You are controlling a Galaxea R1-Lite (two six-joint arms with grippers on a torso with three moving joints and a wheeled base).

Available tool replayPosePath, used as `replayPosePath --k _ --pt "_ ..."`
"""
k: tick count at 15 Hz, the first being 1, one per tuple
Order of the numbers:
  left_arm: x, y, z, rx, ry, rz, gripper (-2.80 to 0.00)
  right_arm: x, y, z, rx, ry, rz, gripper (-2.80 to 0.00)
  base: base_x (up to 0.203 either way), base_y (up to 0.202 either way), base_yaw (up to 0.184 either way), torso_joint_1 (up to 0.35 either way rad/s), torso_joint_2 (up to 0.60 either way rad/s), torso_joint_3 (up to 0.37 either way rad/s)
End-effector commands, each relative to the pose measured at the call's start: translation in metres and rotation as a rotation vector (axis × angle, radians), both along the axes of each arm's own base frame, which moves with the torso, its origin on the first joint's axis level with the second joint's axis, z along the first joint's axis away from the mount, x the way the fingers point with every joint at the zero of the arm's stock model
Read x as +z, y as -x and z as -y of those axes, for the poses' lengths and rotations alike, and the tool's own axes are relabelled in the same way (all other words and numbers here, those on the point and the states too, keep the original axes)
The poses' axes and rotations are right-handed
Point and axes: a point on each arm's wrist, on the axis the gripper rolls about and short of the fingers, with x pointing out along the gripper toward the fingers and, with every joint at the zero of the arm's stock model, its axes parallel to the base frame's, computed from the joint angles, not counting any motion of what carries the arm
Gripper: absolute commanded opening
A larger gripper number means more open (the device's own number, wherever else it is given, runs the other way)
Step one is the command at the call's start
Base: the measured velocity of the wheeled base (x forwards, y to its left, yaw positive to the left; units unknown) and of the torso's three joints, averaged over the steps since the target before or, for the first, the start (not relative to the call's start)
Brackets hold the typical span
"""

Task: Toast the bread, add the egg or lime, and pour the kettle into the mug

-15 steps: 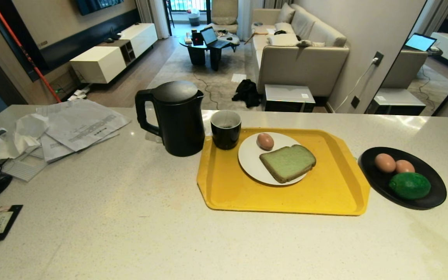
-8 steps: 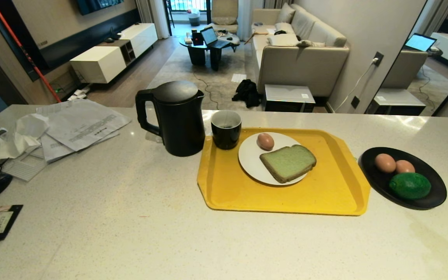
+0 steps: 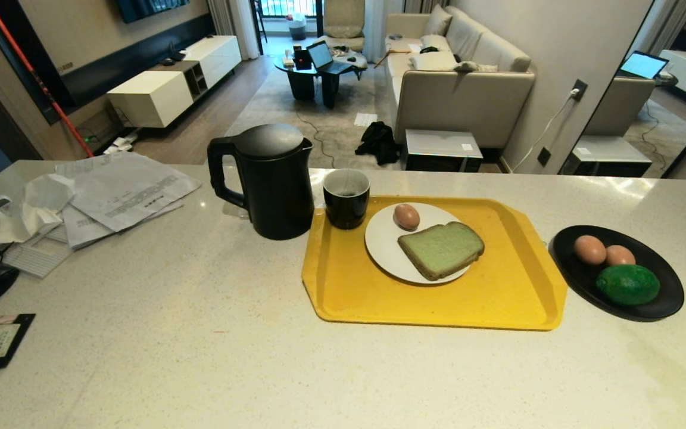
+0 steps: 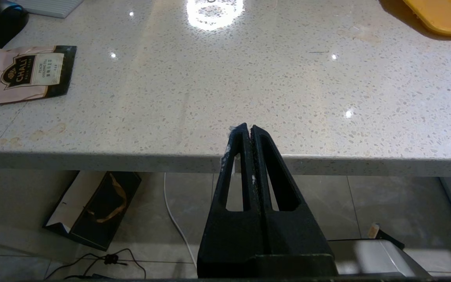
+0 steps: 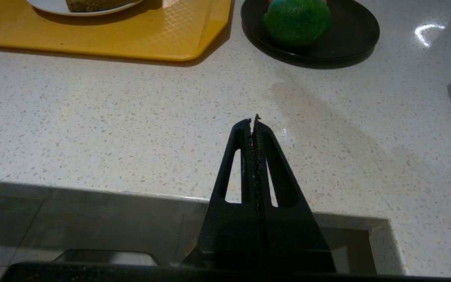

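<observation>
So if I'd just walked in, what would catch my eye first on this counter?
Probably the bright yellow tray in the middle of the pale counter, carrying a white plate with a green-crumbed slice of bread and an egg. Next, the tall black kettle standing just left of the tray beside a black mug. At the right, a black dish holds a glossy lime and two more eggs.

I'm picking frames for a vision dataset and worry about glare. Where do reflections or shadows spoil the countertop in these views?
Left wrist view: a bright round glare patch on the countertop, with small sparkles around it. Right wrist view: a small glint at, and dark shadows under the yellow tray and black plate. Head view: soft sheen along the counter's far edge; straight lines bow near the picture's edges.
</observation>
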Motion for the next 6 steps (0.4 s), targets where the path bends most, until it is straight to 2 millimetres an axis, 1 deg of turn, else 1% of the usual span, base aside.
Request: replayPosePath --k 1,6 --pt "0.0000 0.0000 0.0000 0.000 0.000 0.000 -2.80 -0.0001 -0.0001 0.0000 -0.002 -0.001 0.000 -2.80 0.000 0.000 0.000 0.000 0.00 0.000" --pt "-0.0001 0.0001 0.0000 0.000 0.000 0.001 -2.80 0.0000 0.0000 0.0000 0.000 0.001 0.000 -2.80 0.000 0.000 0.000 0.000 0.00 0.000"
